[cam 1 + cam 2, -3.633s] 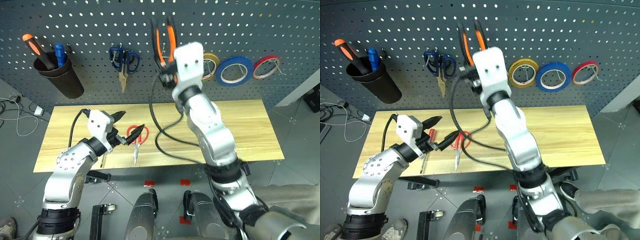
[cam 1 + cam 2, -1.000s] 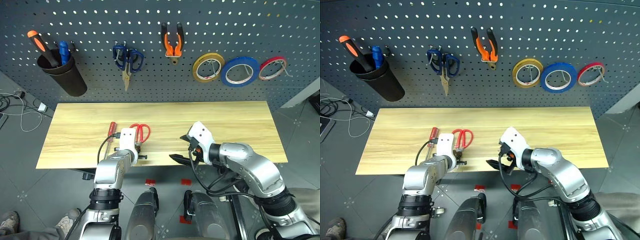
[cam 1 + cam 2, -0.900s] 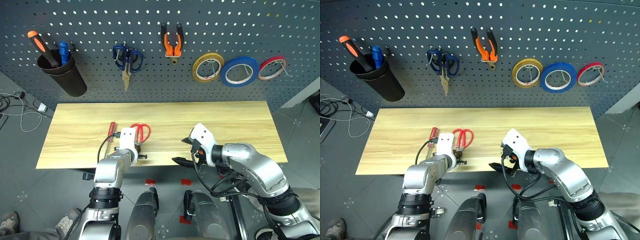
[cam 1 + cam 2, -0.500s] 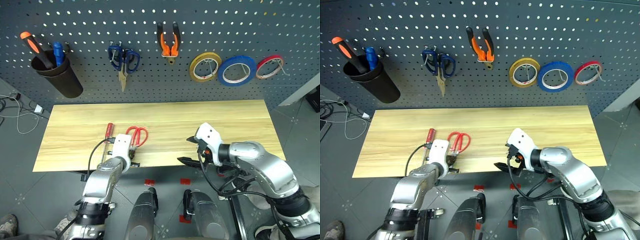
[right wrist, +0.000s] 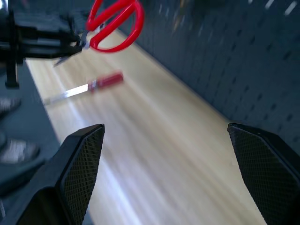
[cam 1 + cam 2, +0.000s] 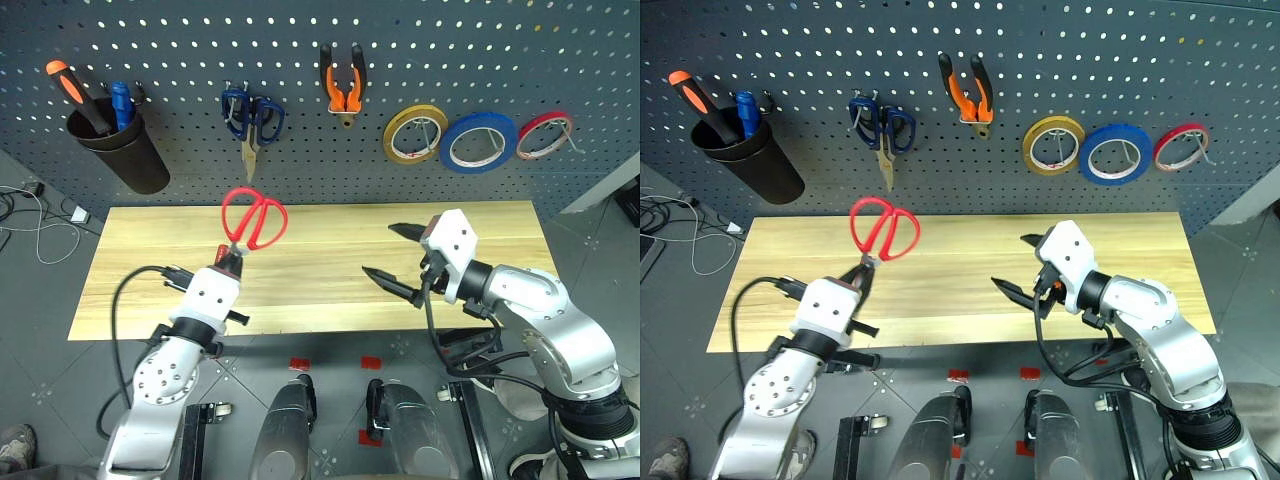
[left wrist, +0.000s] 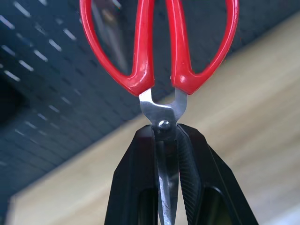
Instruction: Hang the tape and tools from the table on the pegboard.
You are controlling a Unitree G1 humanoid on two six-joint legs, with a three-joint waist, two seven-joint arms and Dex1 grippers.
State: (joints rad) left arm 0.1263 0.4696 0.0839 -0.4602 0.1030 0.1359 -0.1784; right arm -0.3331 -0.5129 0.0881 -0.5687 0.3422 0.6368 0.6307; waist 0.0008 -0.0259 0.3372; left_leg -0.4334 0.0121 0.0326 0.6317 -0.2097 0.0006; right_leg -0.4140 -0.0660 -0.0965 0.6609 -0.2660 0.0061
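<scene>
Gripping the red-handled steel scissors (image 6: pixel 252 221) by their blades, the left gripper (image 6: pixel 233 259) has its jaws closed just below the pivot screw, so the two red loops stand upright above the black fingers, clear of the long light wood-grain bench (image 6: pixel 320 225) and in front of the dark grey perforated pegboard (image 6: pixel 400 40). The right gripper (image 6: pixel 397 253) hovers over the right half of the bench with its jaws spread wide and nothing between them.

A slim red-handled screwdriver with a silver shaft (image 5: pixel 87 86) lies flat on the bench near its front edge, below the raised scissors.

On the pegboard, orange-and-black-handled pliers (image 6: pixel 344 85) hang on a hook near the middle. To their right hang three rolls in a row: a yellow tape roll (image 6: pixel 415 133), the larger blue tape ring with a white core (image 6: pixel 479 141), and a thin red tape roll (image 6: pixel 547 135). To the left of the pliers hang blue-handled scissors (image 6: pixel 251 118). Further left, a dark cup (image 6: pixel 125 150) fixed to the pegboard holds an orange-handled screwdriver (image 6: pixel 72 88) and a blue-handled tool (image 6: pixel 121 103).
</scene>
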